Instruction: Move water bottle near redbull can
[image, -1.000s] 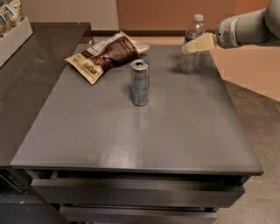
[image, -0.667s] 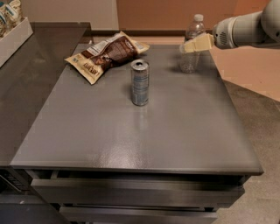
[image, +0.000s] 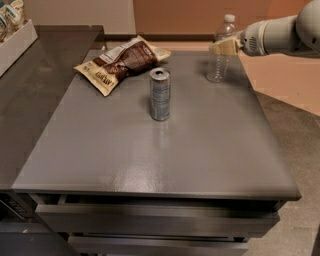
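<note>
Hand (image: 223, 48) sits at the shoulder of the water bottle (image: 217, 67), right of and behind the redbull can (image: 160, 95), well apart; whether it grips, I cannot tell. Best to clamp squarely, keep it upright, set it just beside the can.

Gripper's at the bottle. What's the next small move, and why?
Probably secure the hold on the water bottle first. The gripper sits against its upper body at the far right corner of the table. The bottle stands upright on the surface, and the redbull can stands well apart, nearer the middle.
</note>
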